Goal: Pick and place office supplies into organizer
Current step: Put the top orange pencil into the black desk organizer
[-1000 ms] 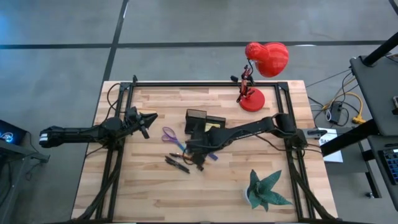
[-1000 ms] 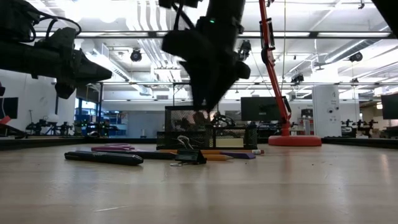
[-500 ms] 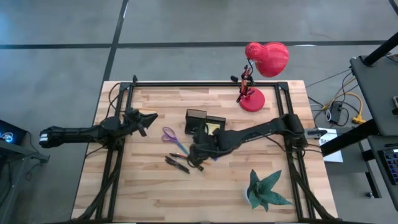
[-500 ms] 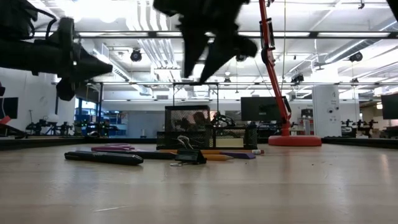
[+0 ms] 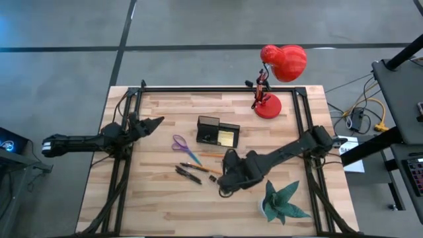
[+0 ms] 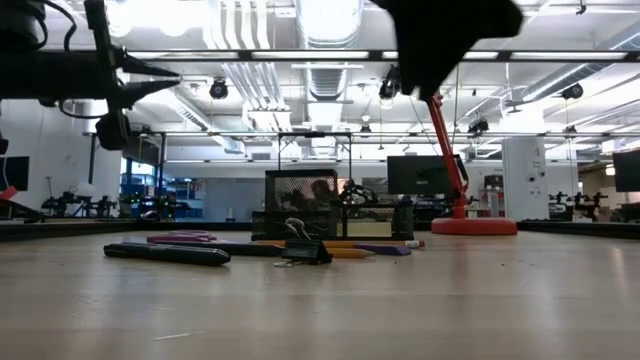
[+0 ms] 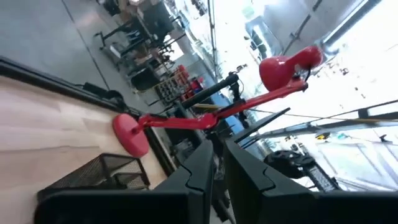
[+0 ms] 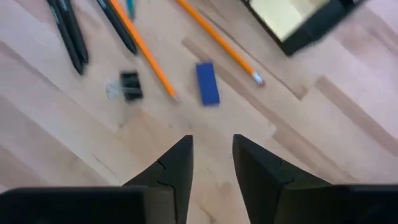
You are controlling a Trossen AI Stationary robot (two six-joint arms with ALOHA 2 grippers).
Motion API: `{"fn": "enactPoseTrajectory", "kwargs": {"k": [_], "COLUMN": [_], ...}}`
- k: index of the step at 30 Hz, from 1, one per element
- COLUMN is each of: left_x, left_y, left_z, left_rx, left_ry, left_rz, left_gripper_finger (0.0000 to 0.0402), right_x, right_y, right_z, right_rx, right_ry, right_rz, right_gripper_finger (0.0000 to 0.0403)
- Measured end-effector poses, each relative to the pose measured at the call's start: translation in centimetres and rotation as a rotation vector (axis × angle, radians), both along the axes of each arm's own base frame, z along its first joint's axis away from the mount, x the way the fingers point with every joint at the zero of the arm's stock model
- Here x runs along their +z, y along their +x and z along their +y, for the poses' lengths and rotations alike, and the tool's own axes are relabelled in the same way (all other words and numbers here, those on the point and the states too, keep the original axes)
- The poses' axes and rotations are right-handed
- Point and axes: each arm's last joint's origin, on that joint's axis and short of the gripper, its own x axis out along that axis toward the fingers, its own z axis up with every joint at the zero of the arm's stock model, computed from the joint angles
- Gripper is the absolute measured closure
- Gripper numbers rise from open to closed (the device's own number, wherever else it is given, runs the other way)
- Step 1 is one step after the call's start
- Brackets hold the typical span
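While the right arm stretches in from the right edge of the high view toward the frame's lower centre, its right end effector [image 5: 228, 180] hangs above bare wood of the pale wooden bench [image 5: 158, 211]. Its two dark fingers [image 8: 173, 167] stand a little apart, with a narrow gap between them, and hold nothing. Just beyond them in the wrist view lie a small blue rectangular eraser [image 8: 207, 83], a black binder clip [image 8: 129, 84], a long orange pencil [image 8: 219, 41] and dark pens [image 8: 68, 34]. Purple-handled scissors [image 5: 180, 143] lie at centre left. At upper centre, the black mesh rectangular organizer [image 5: 217, 131] holds a square yellow sticky-note pad [image 5: 227, 137]. At mid left, the left arm reaches in level, its left end effector [image 5: 153, 123] closed and empty, well clear of the supplies.
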Motion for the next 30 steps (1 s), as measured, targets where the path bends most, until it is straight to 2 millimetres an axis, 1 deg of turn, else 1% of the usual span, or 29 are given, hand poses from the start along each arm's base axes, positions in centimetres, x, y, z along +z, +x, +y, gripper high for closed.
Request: {"fn": "enactPoseTrajectory", "kwargs": {"k": [2, 4, 6, 8, 10, 13, 15, 17, 19, 21, 22, 24, 27, 30], "left_x": [0.2, 1.0, 1.6, 2.0, 3.0, 4.2, 4.3, 4.5, 4.0, 3.0, 2.8, 1.9, 0.2, 0.0], "left_y": [0.1, 0.4, 0.7, 1.1, 1.6, 3.2, 4.4, 5.8, 7.1, 8.4, 9.1, 10.1, 11.5, 12.8], "left_z": [-0.2, -0.6, -0.9, -1.0, -1.0, -1.0, -1.0, -0.9, -0.8, -0.8, -0.8, -0.8, -0.9, -0.9], "left_rx": [-0.082, -0.212, -0.3, -0.331, -0.356, -0.398, -0.439, -0.466, -0.517, -0.579, -0.598, -0.644, -0.714, -0.732], "left_ry": [0.041, 0.126, 0.194, 0.258, 0.335, 0.478, 0.591, 0.723, 0.818, 0.834, 0.837, 0.821, 0.787, 0.786], "left_rz": [0.016, 0.026, 0.056, 0.098, 0.137, 0.29, 0.445, 0.556, 0.634, 0.717, 0.725, 0.763, 0.85, 0.864], "left_gripper_finger": [0.0377, 0.0377, 0.0377, 0.0377, 0.0377, 0.0377, 0.0377, 0.0377, 0.0377, 0.0377, 0.0377, 0.038, 0.0396, 0.04], "right_x": [0.0, 0.2, 0.6, 0.8, 0.8, 0.2, -0.4, -0.8, -1.1, -1.5, -1.8, -2.5, -3.6, -4.7], "right_y": [-0.5, -1.1, -2.0, -3.0, -4.3, -6.5, -8.1, -9.3, -10.1, -10.3, -10.3, -10.2, -9.7, -9.0], "right_z": [0.4, 0.6, 0.6, 0.4, -0.2, -1.4, -2.3, -3.0, -3.8, -4.4, -4.7, -5.3, -6.2, -7.0], "right_rx": [-0.025, -0.065, -0.107, -0.145, -0.189, -0.249, -0.282, -0.294, -0.292, -0.272, -0.26, -0.237, -0.193, -0.142], "right_ry": [0.005, 0.004, -0.025, -0.04, -0.03, -0.003, 0.007, 0.025, 0.039, 0.048, 0.046, 0.038, 0.018, 0.012], "right_rz": [-0.007, -0.034, -0.076, -0.131, -0.179, -0.229, -0.239, -0.263, -0.285, -0.31, -0.314, -0.314, -0.306, -0.32], "right_gripper_finger": [0.031, 0.0318, 0.0327, 0.0337, 0.0347, 0.0359, 0.0365, 0.0368, 0.0369, 0.0369, 0.0369, 0.0369, 0.0369, 0.0369]}}
